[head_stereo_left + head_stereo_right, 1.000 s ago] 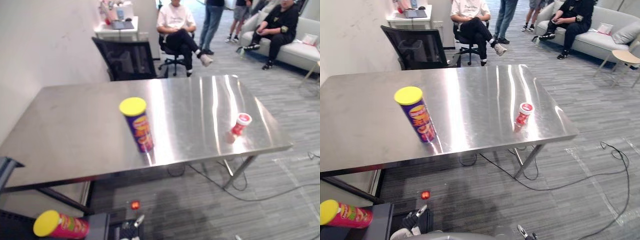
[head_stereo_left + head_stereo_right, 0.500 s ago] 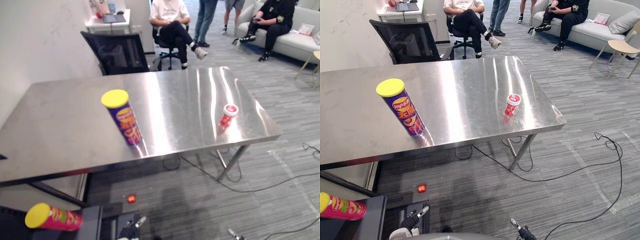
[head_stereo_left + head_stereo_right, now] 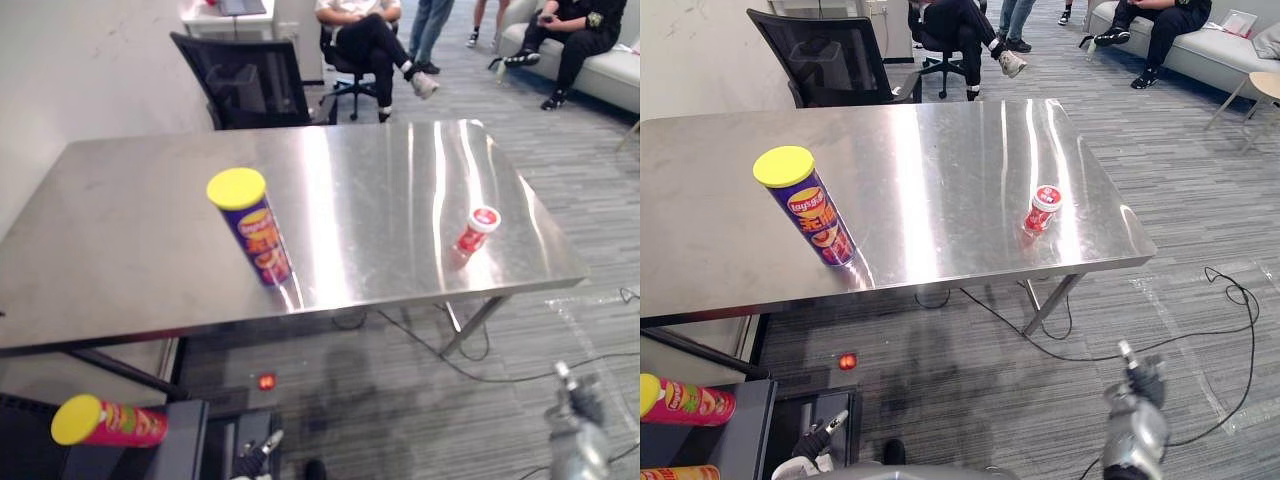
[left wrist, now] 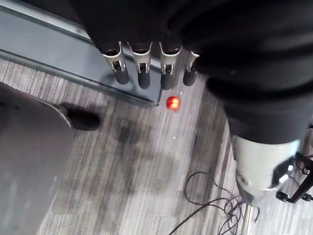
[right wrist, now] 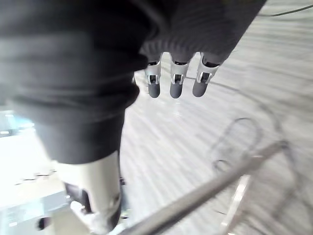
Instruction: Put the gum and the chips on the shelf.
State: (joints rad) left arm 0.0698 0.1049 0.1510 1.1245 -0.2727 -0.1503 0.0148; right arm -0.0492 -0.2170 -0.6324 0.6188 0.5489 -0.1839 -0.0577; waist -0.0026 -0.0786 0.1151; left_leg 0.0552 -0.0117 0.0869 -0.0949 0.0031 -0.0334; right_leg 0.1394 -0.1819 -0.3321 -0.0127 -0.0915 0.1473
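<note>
steel table on grey carpet, people seated beyond. both hands hang low, fingers loosely straight, empty: left hand, right hand. chips can stands far ahead of the left, gum tub ahead of the right. nothing grasped yet; next comes a reach forward and up.

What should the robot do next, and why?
Probably lift the right robot hand up toward the red gum tub. Both it and the left robot hand hang open and empty below the steel table. The tub stands near the table's right edge, on that hand's side. The purple chips can stands further left and can wait.
</note>
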